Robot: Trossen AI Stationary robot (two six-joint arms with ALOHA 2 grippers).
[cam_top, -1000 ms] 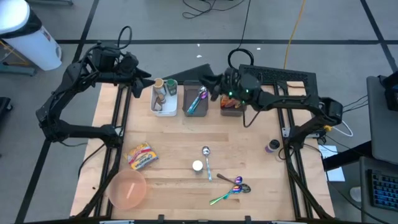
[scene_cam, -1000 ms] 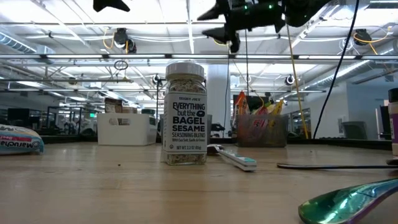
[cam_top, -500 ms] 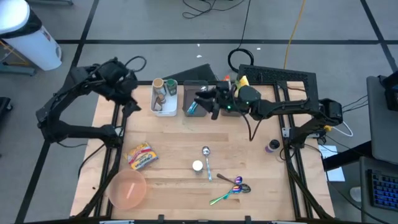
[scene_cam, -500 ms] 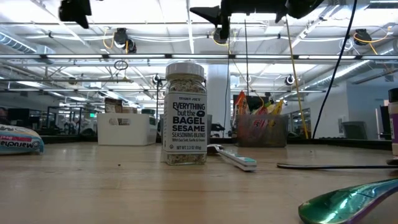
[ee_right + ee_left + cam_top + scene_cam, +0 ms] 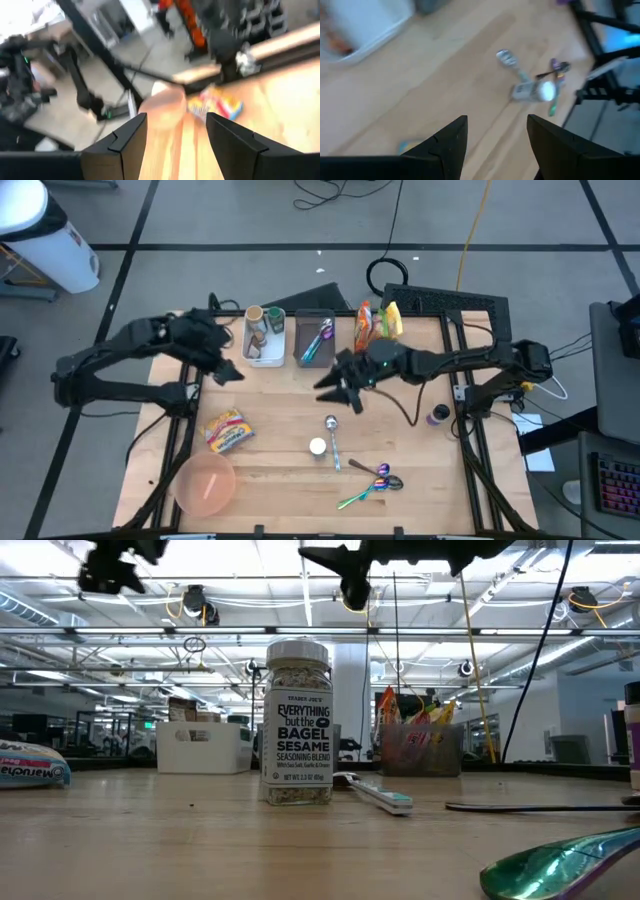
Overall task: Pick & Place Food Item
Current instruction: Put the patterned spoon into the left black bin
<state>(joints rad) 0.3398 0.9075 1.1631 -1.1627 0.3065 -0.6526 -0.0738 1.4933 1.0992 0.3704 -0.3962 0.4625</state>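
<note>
Hovering part-open and empty: left gripper [image 5: 228, 372] near the tabletop's [image 5: 280, 395] left edge, nearer the yellow snack packet [image 5: 228, 431] lying toward the front-left corner; right gripper [image 5: 338, 390] mid-tabletop, fingers apart too.

The open left gripper [image 5: 496, 137] hangs over the left part of the tabletop.

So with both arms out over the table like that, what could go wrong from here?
1. The right gripper, open and empty, hangs near the seasoning jar and the spoon lying beside it; coming down there could tip the tall jar.
2. The left gripper, also open, is beside the white bin and could clip its rim.
3. The snack bag lies close to the pink bowl, so grabbing it may nudge the bowl.
</note>
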